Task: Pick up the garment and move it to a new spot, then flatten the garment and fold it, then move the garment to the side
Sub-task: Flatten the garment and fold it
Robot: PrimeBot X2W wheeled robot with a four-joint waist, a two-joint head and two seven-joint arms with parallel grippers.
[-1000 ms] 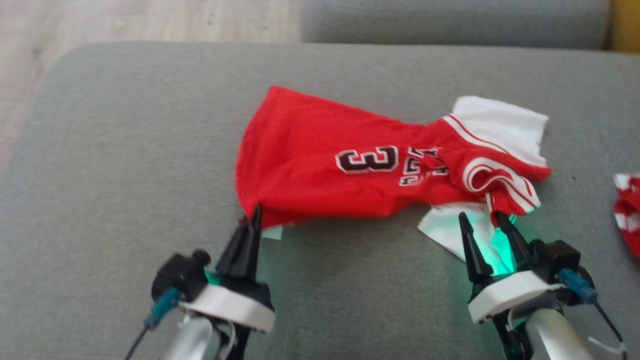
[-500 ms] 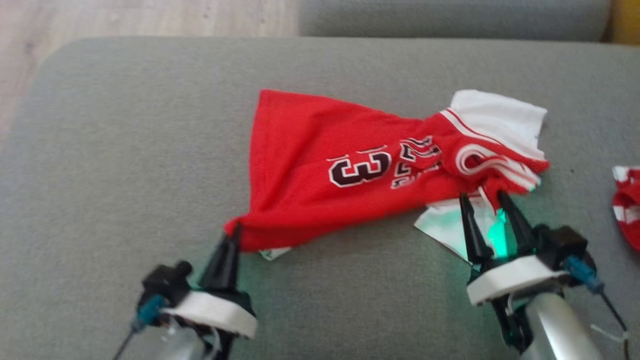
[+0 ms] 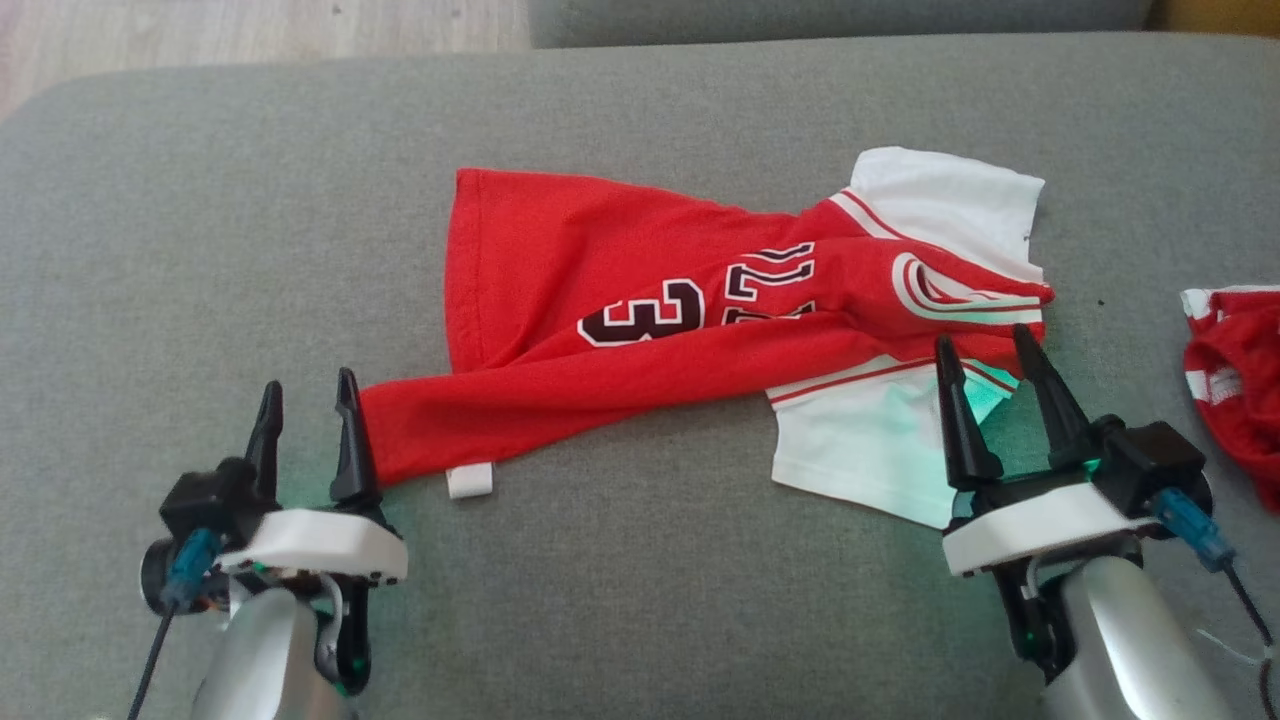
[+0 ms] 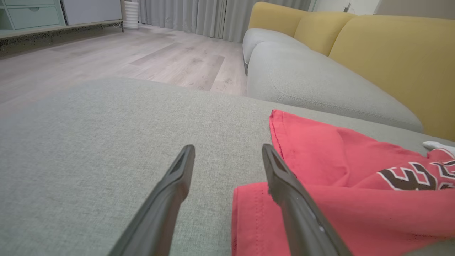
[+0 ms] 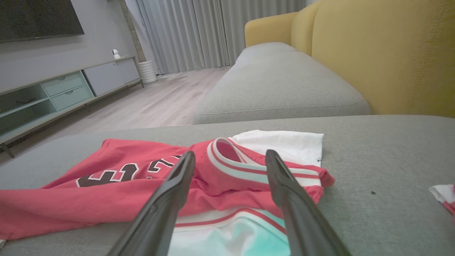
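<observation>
Let go of within the last two seconds, after being pinched shut on and dragged out to the left: near hem corner of the red basketball jersey with white sleeves (image 3: 600, 270). From the head: left claw (image 3: 307, 380) spread wide and holding nothing, inner finger just beside that hem corner and its small white tag (image 3: 470, 481); right claw (image 3: 983, 335) likewise wide and empty, poised over the near white sleeve with tips at the striped neckline; jersey lying crosswise in the middle of the grey fabric sofa cushion (image 3: 200, 200), with a second red-and-white cloth (image 3: 1235, 370) well apart at the right edge. From the left wrist: left claw (image 4: 228, 146) open over bare cushion (image 4: 106, 142), jersey (image 4: 320, 153) under and beyond the right-hand finger, its hem corner showing partly between the two. From the right wrist: right claw (image 5: 230, 152) open, jersey (image 5: 106, 202) low ahead, collar bunched between the finger lines but not gripped. Judged: moving to a new spot apparently done; flattening partway, with a long diagonal crease and rumpled shoulders left; folding and setting aside not yet begun.
</observation>
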